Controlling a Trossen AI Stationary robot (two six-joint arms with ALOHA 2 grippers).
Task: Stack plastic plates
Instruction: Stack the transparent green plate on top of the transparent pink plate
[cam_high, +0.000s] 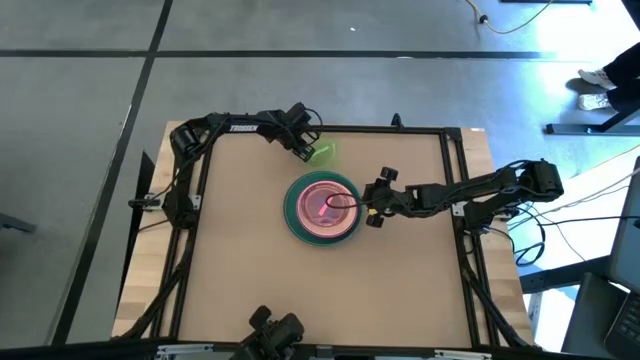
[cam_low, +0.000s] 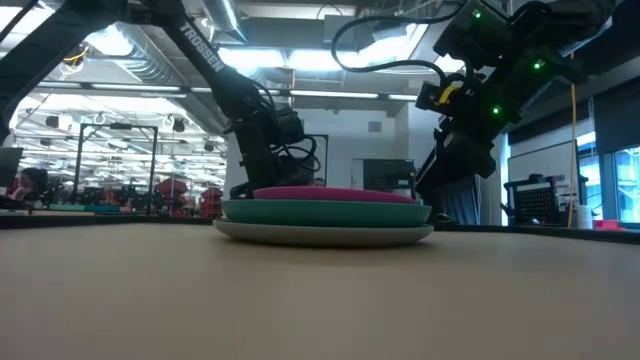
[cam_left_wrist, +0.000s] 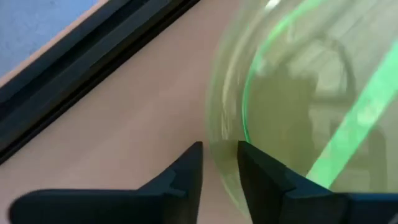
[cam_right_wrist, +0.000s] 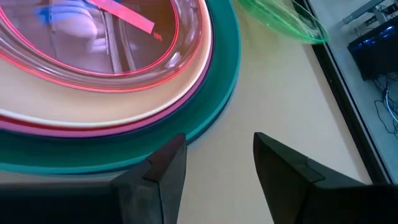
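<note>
A stack of plates (cam_high: 322, 207) sits mid-table: grey at the bottom, then teal, pink and cream, with a small translucent red plate (cam_right_wrist: 93, 43) on top. In the low view the stack (cam_low: 325, 215) rests flat on the tabletop. A small translucent green plate (cam_high: 324, 152) is near the table's far edge, and my left gripper (cam_high: 306, 150) is closing on it. My right gripper (cam_high: 369, 205) hangs open just right of the stack, touching nothing; its fingers (cam_right_wrist: 217, 149) stand beside the teal rim (cam_right_wrist: 217, 99). The other plates are out of the left wrist view. My left gripper (cam_left_wrist: 219, 152) has the green plate's rim (cam_left_wrist: 219, 127) between its two fingers, one finger (cam_left_wrist: 258, 174) inside the plate and one (cam_left_wrist: 186, 174) outside it. The plate (cam_right_wrist: 280, 18) looks tilted in the right wrist view; whether any part still rests on the table I cannot tell.
A black frame rail (cam_high: 320, 128) runs along the table's far edge just behind the green plate. Bare tabletop (cam_high: 250, 280) stretches toward the near edge and on both sides of the stack. A camera mount (cam_high: 275, 335) sits at the near edge.
</note>
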